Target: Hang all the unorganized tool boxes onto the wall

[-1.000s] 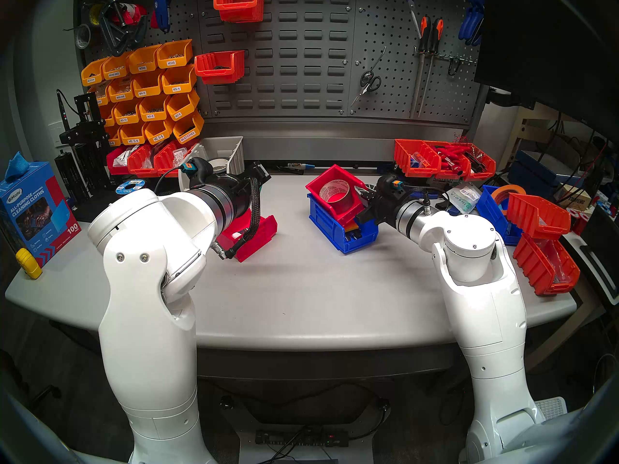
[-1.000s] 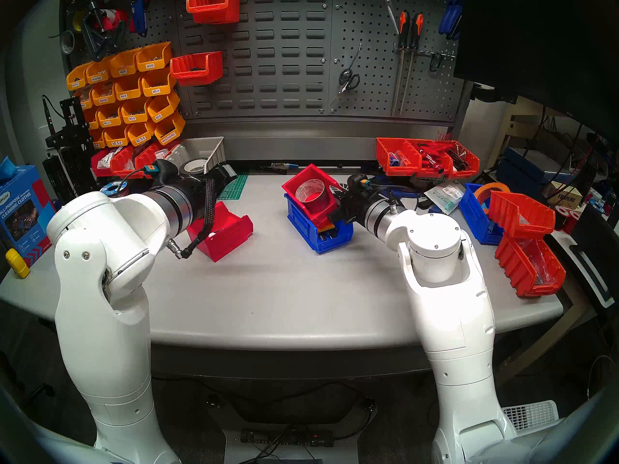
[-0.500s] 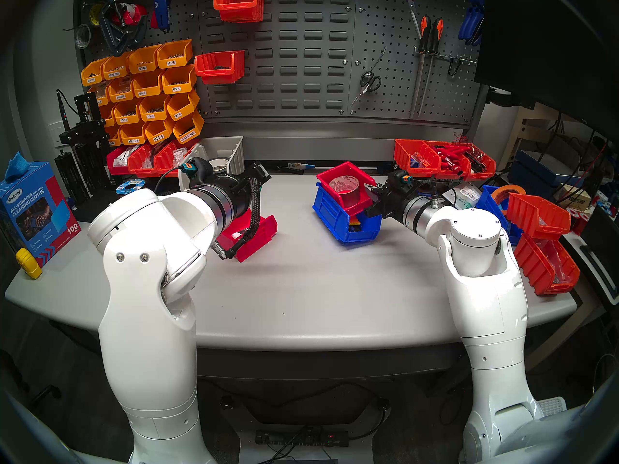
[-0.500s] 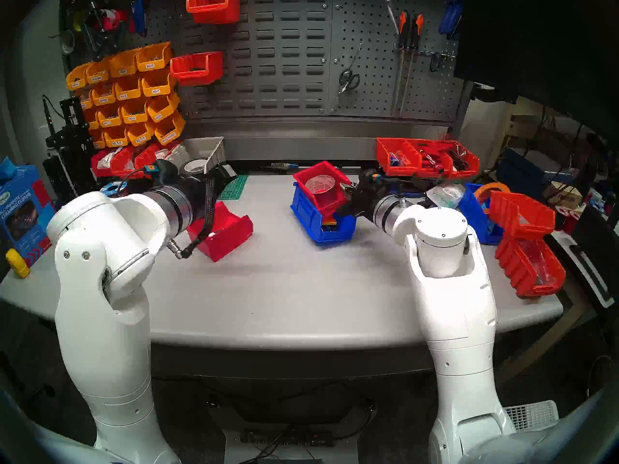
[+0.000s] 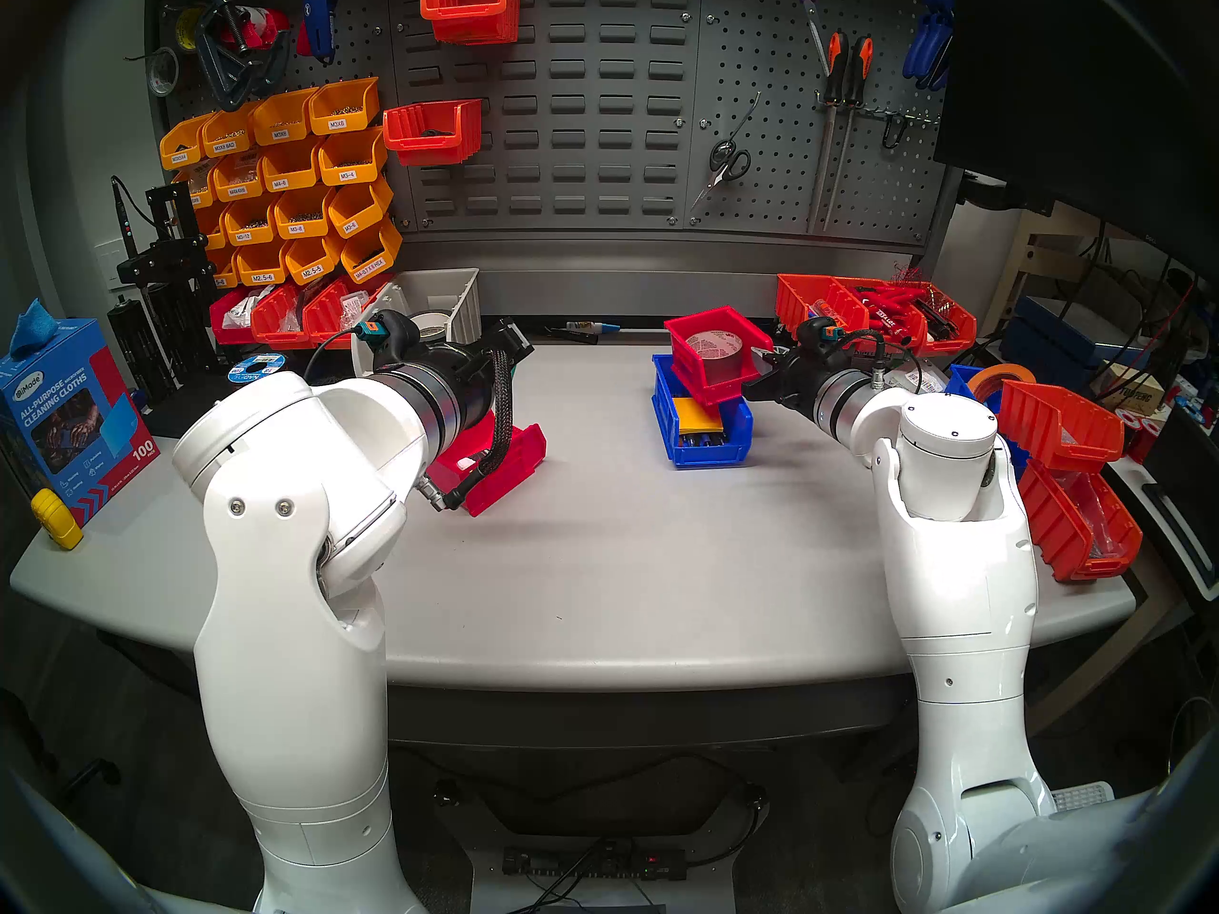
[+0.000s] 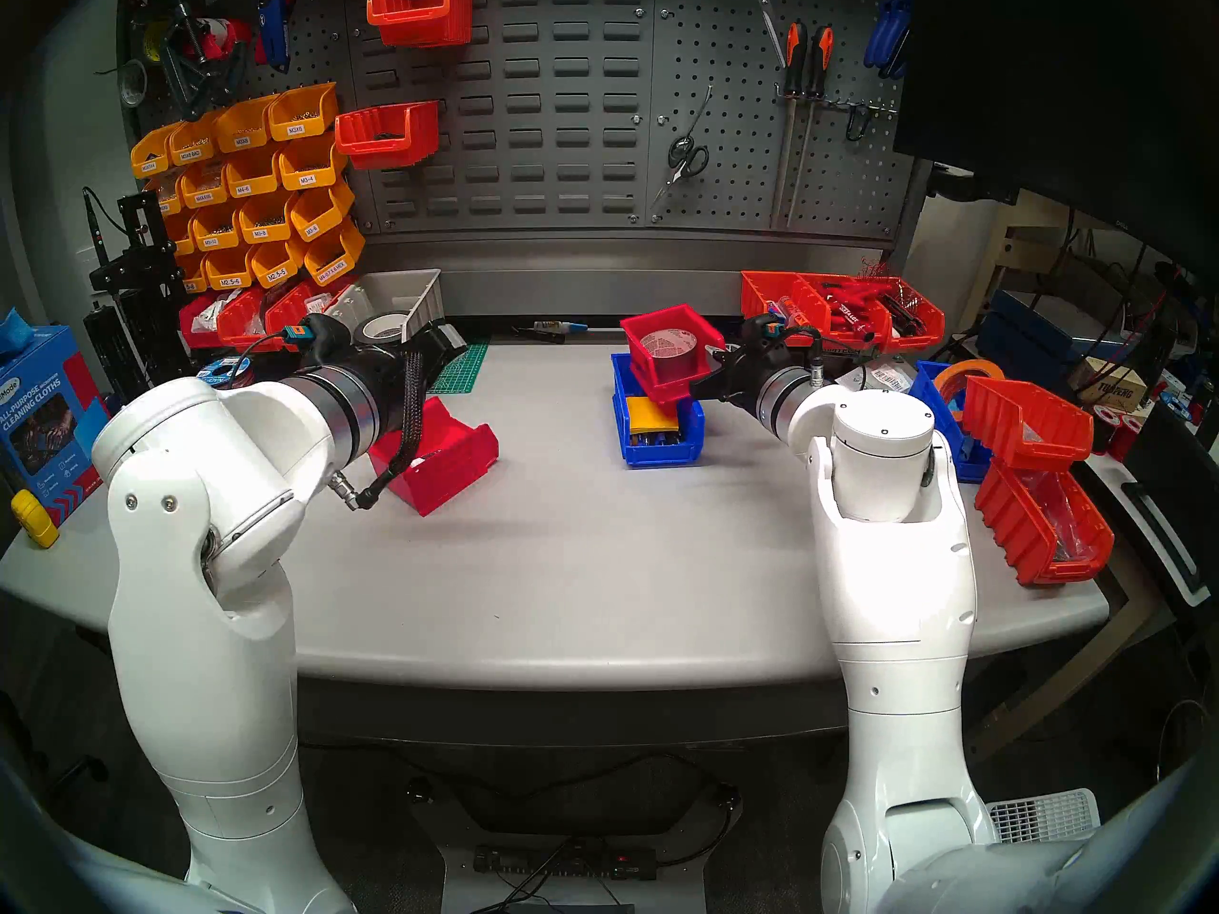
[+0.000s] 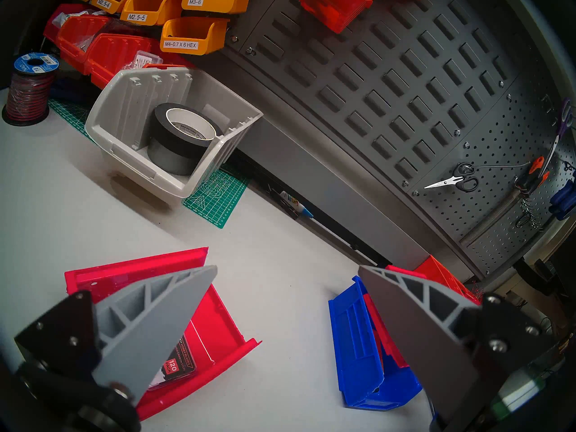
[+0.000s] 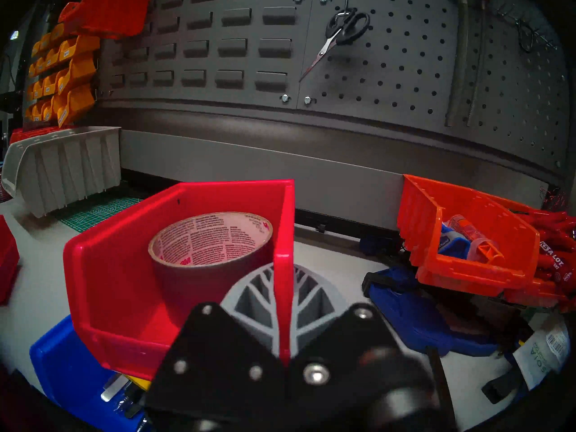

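The right gripper [image 8: 282, 300] pinches the red bin's [image 8: 124, 266] side wall; the blue bin [image 8: 65, 369] sits below. The left gripper [image 7: 286, 325] hangs wide open, empty.

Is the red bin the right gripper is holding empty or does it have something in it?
Not empty. The red bin in the right gripper holds one tape roll, standing on end.

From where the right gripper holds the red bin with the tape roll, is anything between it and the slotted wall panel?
Nothing visible blocks it. The red bin, pinched by its side wall in the right gripper, sits above the blue bin. The louvred slots above and behind it are bare; the scissors hang off to the right.
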`<state>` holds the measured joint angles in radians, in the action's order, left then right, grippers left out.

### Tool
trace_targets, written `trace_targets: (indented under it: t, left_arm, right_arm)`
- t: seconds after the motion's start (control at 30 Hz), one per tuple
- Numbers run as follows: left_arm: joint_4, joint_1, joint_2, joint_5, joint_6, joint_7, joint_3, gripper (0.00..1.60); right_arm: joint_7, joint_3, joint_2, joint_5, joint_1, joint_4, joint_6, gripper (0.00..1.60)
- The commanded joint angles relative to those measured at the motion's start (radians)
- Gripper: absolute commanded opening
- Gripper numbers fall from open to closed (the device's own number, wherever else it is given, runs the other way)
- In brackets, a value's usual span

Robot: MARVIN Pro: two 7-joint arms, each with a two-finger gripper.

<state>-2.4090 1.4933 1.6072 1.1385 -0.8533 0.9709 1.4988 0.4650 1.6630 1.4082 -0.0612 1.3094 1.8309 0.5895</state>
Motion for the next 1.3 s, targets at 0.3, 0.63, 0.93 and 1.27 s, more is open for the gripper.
trace_targets:
  t: [0.3,0.63,0.93,1.27]
  left_arm:
    - [-0.009,-0.002,0.000,0.000,0.000,0.000,-0.001,1.60]
    - [-0.009,-0.002,0.000,0.000,0.000,0.000,-0.001,1.60]
    - [-0.009,-0.002,-0.001,0.000,0.000,0.000,-0.001,1.60]
    - [-0.009,-0.002,-0.001,0.000,0.000,0.000,-0.001,1.60]
  right_arm:
    - [-0.118,0.080,0.061,0.019,-0.156,-0.077,0.005,0.00]
    - [-0.176,0.094,0.077,0.020,-0.221,-0.179,-0.039,0.00]
    - [-0.222,0.084,0.096,0.016,-0.285,-0.270,-0.079,0.00]
    - [-0.237,0.061,0.109,0.009,-0.311,-0.319,-0.111,0.00]
